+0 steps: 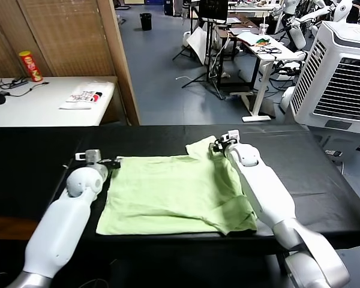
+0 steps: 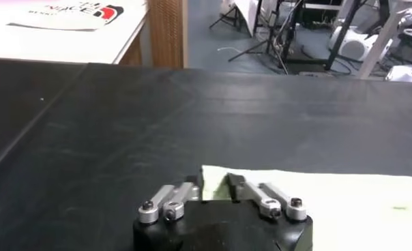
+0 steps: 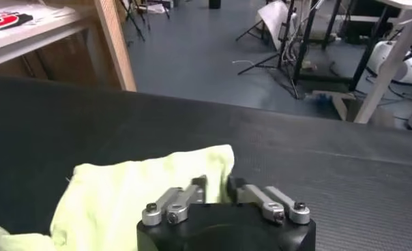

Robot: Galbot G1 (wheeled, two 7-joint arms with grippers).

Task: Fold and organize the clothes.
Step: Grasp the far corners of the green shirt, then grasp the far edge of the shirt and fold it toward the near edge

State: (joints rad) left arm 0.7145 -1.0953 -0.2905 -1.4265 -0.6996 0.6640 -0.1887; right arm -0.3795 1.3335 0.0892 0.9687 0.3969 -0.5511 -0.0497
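Note:
The clothes are one pale green T-shirt point(image 1: 174, 195) spread flat on the black table covering point(image 1: 306, 156). My left gripper point(image 1: 113, 163) sits at the shirt's far left corner. In the left wrist view the left gripper point(image 2: 215, 191) is closing on the edge of the shirt point(image 2: 329, 204), with the corner of the cloth between its fingers. My right gripper point(image 1: 219, 146) is at the far right corner, where the cloth bunches up. The right wrist view shows the right gripper point(image 3: 216, 187) shut on a raised fold of the shirt point(image 3: 138, 191).
A white side table point(image 1: 42, 111) stands at the back left with a red can point(image 1: 30, 65) and a printed sheet point(image 1: 84, 96). A white cooler unit point(image 1: 342, 78) stands at the back right. Black covering lies bare on both sides of the shirt.

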